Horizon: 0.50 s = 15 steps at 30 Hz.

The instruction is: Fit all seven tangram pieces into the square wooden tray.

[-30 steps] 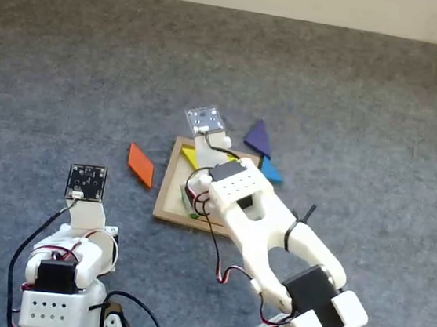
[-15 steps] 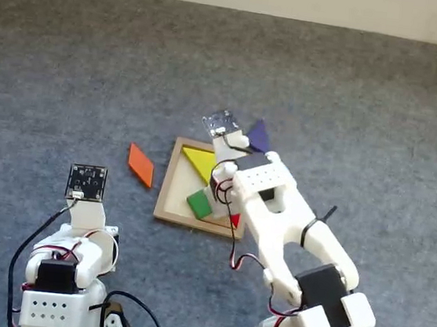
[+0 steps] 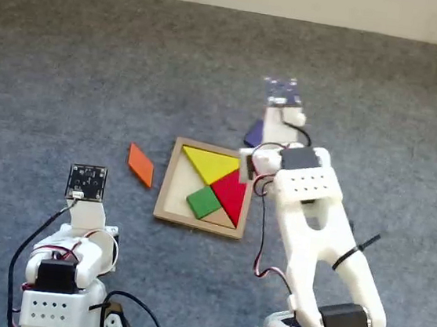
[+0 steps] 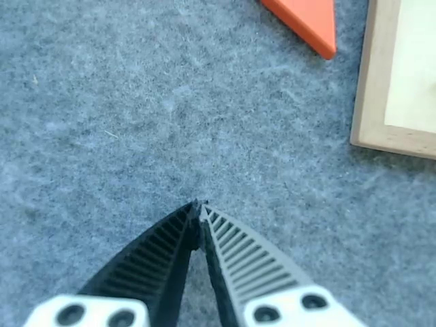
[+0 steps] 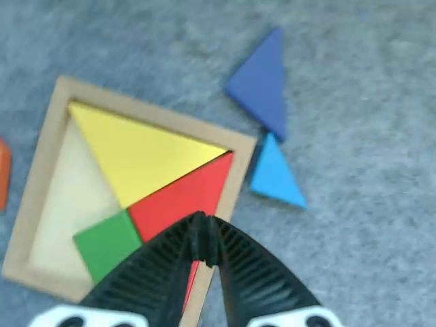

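Square wooden tray [image 3: 196, 224] holds yellow triangle [image 3: 209, 165], red triangle [image 3: 233, 195], green square [image 3: 203, 202]. Right pincer [image 5: 202, 225] closed, empty, by tray edge facing dark blue triangle [image 5: 262, 82], light blue triangle [image 5: 274, 177]: likely next. Left pincer [image 4: 199, 208] closed, empty, near orange parallelogram [image 3: 140, 164].

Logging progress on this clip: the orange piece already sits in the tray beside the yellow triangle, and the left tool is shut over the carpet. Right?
Not quite. The orange piece lies on the carpet outside the tray, as the high view shows. The yellow triangle is in the tray, and the left tool is shut over the carpet.
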Motion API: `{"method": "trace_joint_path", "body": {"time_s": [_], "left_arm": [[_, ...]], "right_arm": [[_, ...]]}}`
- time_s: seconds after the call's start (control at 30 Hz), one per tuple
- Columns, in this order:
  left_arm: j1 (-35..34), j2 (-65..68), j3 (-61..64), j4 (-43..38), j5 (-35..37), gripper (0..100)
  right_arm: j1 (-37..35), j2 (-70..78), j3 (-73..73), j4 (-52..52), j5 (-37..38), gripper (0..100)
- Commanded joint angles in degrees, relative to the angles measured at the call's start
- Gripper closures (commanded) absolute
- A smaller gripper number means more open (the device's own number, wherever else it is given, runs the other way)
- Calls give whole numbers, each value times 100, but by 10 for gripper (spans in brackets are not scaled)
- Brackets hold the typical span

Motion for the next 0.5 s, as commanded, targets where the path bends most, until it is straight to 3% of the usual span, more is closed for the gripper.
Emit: {"method": "trace_joint_path", "body": {"time_s": [0.0, 0.17, 0.47], "left_arm": [[-101, -286, 110, 9, -44, 994], [-101, -286, 110, 9, -44, 994], [-101, -286, 110, 9, -44, 994]], "right_arm": [[251, 145, -312, -453, -158, 947], [312, 1156, -356, -523, -158, 786], [541, 2404, -1244, -646, -185, 785]]}}
